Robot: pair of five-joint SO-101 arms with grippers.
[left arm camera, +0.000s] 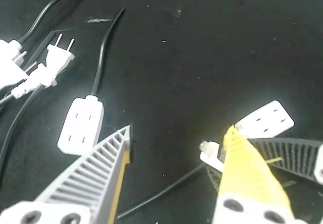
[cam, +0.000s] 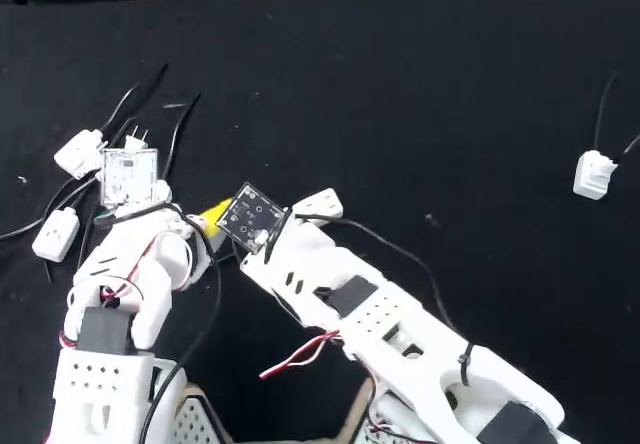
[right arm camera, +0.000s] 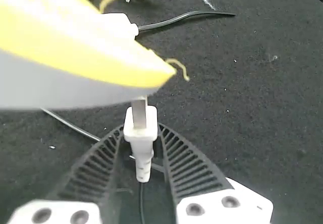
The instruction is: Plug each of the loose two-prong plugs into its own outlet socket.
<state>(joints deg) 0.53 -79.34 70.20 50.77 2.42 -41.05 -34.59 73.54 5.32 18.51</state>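
No text, label, brand, number or sign can be read. The white wrist board [cam: 128, 176] near the surface's left edge and the black wrist board [cam: 250, 217] near its middle carry tiny marks, too small to make out.

yellow finger [right arm camera: 75, 37] blurred, plug [right arm camera: 140, 133] prongs half hidden

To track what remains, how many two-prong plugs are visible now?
2. A loose plug lies at the left of the table; a held plug is in the right gripper near the middle. More may be hidden; the far-right white piece is unclear.
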